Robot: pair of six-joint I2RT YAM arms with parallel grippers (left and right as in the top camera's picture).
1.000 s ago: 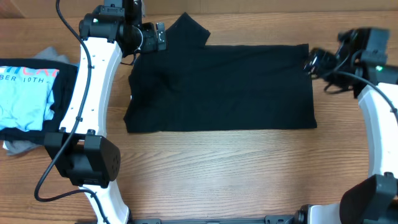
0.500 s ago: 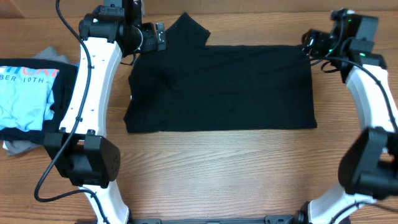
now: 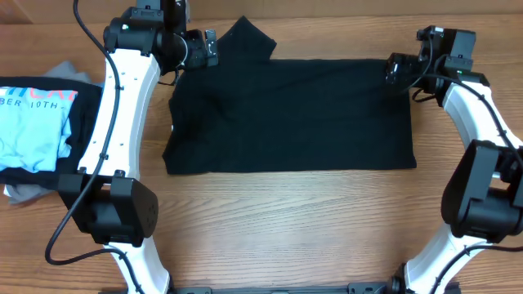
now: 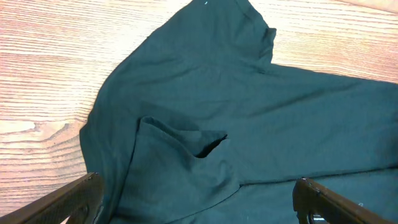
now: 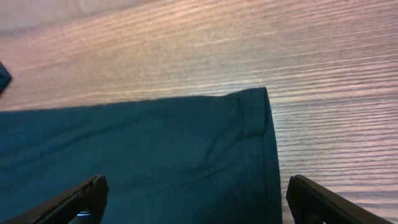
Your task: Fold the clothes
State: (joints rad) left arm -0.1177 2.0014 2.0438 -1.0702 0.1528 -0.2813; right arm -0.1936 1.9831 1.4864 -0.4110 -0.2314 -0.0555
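Wooden table (image 3: 286,220) bears one black T-shirt (image 3: 294,114); left pincer (image 3: 211,47) and right pincer (image 3: 393,69) both gape wide.

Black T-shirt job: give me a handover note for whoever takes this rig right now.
Left gripper: open, empty, over the T-shirt's far-left end by the sleeve.
Right gripper: open, empty, over its far-right corner.
T-shirt: flat on the table, roughly a rectangle, one sleeve sticking out.
Done: seems laid out, possibly folded once.
Left: tuck the sleeve, finish folding.
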